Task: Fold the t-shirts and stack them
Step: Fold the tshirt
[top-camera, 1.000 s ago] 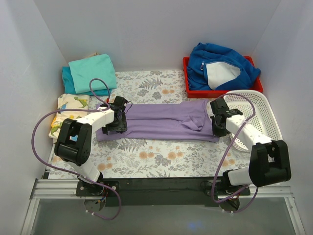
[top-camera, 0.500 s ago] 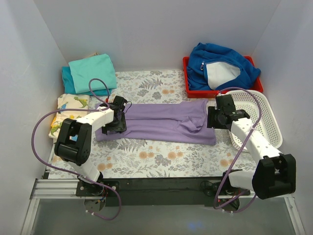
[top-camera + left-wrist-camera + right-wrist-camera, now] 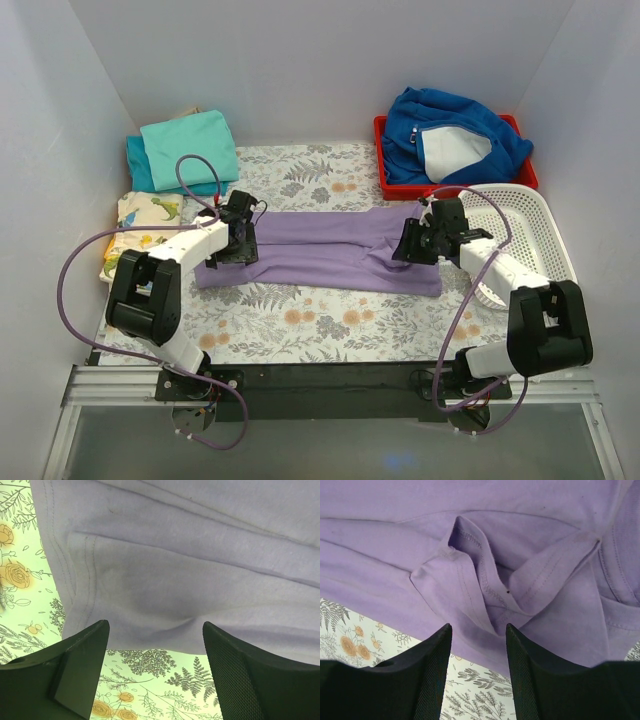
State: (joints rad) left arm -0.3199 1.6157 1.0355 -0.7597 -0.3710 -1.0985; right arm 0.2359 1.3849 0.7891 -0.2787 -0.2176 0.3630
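Both the left tool [image 3: 154,625] and the right tool [image 3: 478,627] lean low over the purple t-shirt [image 3: 320,245]. They are open.

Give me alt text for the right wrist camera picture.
A purple t-shirt fills most of the view, its sleeve bunched into folds, on a floral tablecloth. The right tool hangs open over its edge, dark fingers holding nothing.

Left arm [image 3: 185,241] runs from lower left up to centre-left. Left gripper [image 3: 238,234] points down, jaws wide apart, nothing between. Right arm [image 3: 497,266] bends from lower right to centre-right. Right gripper [image 3: 412,243] angled leftward, jaws parted, empty.
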